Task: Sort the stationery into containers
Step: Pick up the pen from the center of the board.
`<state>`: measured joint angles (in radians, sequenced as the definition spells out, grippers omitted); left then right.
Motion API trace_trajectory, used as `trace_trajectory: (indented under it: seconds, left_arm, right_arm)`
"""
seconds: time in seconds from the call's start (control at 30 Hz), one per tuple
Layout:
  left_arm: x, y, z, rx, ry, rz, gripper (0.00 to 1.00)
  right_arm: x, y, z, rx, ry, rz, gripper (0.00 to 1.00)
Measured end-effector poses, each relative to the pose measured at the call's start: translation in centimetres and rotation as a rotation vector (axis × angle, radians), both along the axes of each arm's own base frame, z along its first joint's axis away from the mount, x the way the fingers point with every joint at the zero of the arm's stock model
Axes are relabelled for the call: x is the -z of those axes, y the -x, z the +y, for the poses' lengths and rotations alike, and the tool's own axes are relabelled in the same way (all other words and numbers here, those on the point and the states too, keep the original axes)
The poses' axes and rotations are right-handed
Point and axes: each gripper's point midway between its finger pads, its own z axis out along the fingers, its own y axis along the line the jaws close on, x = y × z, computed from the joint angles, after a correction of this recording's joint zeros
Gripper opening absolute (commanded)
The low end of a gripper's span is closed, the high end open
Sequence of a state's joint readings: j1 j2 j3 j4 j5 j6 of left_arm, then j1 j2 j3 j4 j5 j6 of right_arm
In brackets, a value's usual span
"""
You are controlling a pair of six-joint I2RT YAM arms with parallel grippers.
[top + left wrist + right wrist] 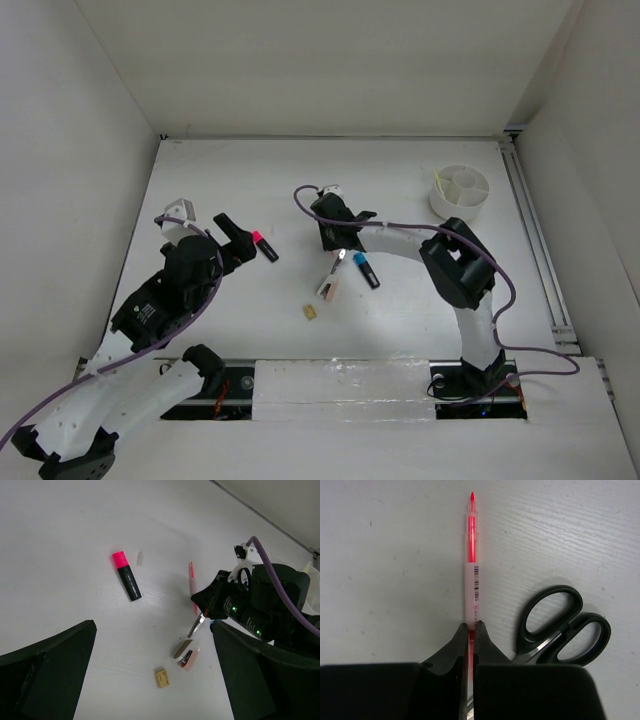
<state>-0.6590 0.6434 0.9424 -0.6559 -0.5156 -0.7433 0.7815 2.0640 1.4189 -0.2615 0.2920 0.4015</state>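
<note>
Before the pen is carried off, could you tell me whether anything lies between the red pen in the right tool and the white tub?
The scissors do. The right tool is shut on the red pen, and the scissors' black handles lie on the side toward the white tub. Only the scissors lie close beside the pen.

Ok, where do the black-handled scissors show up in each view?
Top external: blades of the black-handled scissors poke out just below the right gripper, centre.
Left wrist: blade tip, right of centre.
Right wrist: black loops, lower right.
Shared landmark: the right gripper, shut on the thin red pen.
</note>
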Motion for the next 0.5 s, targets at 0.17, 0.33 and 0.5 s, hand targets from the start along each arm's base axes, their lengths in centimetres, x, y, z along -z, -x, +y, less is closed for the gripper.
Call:
trace_trajectory:
  seconds: [0.17,0.33,0.5]
  left_arm:
    - [0.9,-0.8,-0.3,-0.031,-0.017,0.053,1.0]
    - [2.6,-2.8,-2.6,-0.015,-0.056,0.156,1.0]
    - [4.6,-6.5,-5.6,-0.004,-0.115,0.243,1.0]
  right_arm:
    - [-0.1,0.1,0.2,-0.009,-0.018,0.004,0.0]
    - [-0.8,1.2,-0.6,-0.012,-0.018,0.006,0.0]
    - [-5.7,3.5,-2.2,-0.027,-0.05,-0.061,0.0]
